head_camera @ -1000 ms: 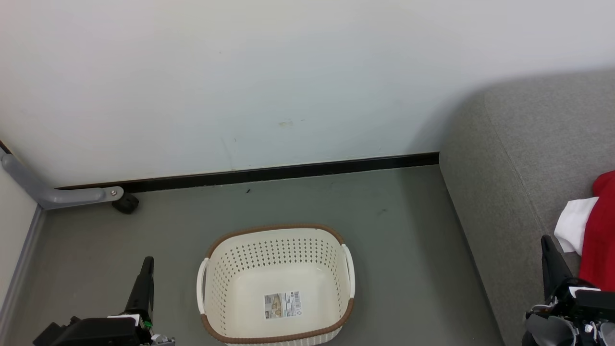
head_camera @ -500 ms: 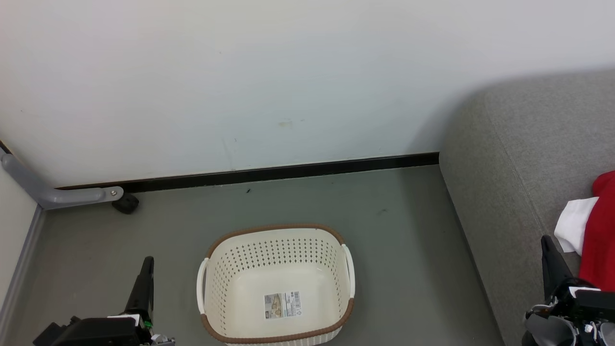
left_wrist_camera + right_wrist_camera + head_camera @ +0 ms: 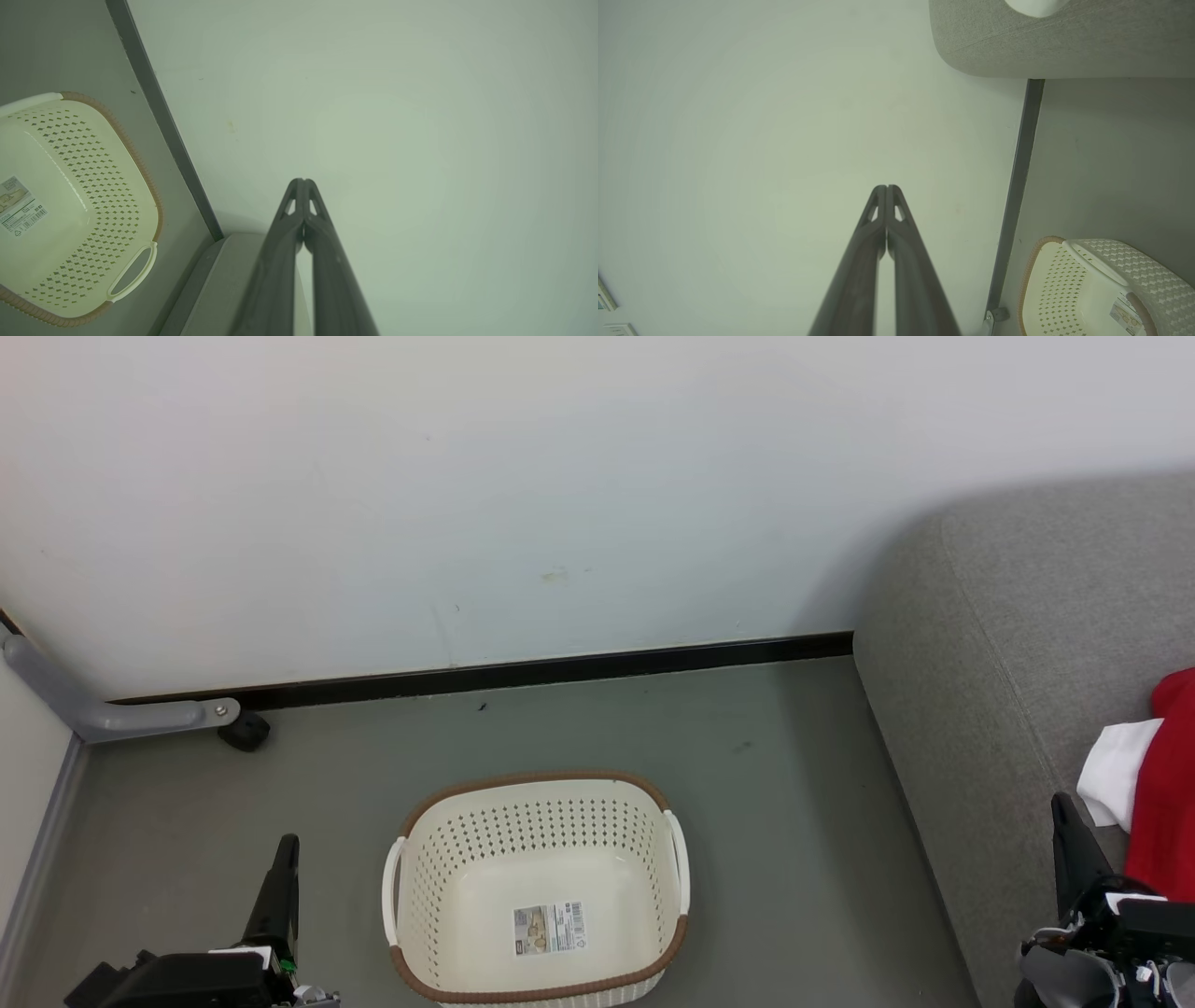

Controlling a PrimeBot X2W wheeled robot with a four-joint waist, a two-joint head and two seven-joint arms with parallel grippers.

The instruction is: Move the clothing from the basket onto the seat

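Both claws pressed together and holding nothing: the left claw (image 3: pixel 288 845) stands just left of the basket (image 3: pixel 537 780), the right claw (image 3: pixel 1061 803) well to the basket's right, by the edge of the seat (image 3: pixel 1008 616). The basket sits on the floor (image 3: pixel 794 784), only its label sticker (image 3: pixel 549 928) on the bare bottom. The clothing (image 3: pixel 1167 775), red with a white patch, lies on the seat, far right of the basket. Soft, light and limp, it would likely sag and drape when lifted; a pinch on a bunched fold should hold better than one on a flat stretch.
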